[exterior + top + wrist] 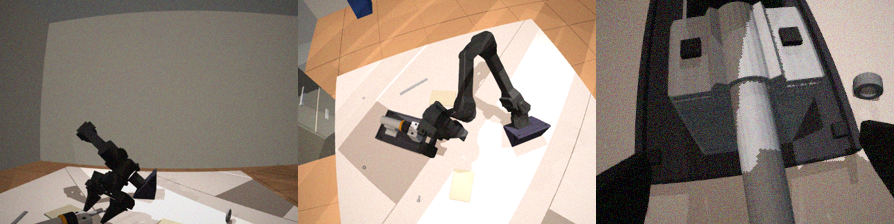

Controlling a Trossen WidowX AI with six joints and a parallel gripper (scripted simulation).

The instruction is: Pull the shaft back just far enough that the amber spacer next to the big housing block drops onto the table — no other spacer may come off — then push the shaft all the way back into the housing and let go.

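Observation:
The big grey housing block [390,123] [49,222] lies on the black tray [398,146]. The amber spacer [401,125] [62,218] sits against its end, with a black section [406,127] [71,217] beside it. A pale bearing block [413,134] [85,219] [691,77] comes after that. The grey shaft [97,211] [758,125] sticks out of the bearing block, past the tray's end. My gripper [428,140] [93,216] [758,149] is open, one finger on each side of the shaft, holding nothing. The shaft's far end is out of the wrist view.
A grey ring [867,86] lies beside the tray. A grey rod [413,86] [19,217], yellow pads [443,98] [462,186], two small rings [363,98] [364,167] and a small bolt [418,198] lie farther out. A disc [228,216] stands on edge at the right in the exterior view.

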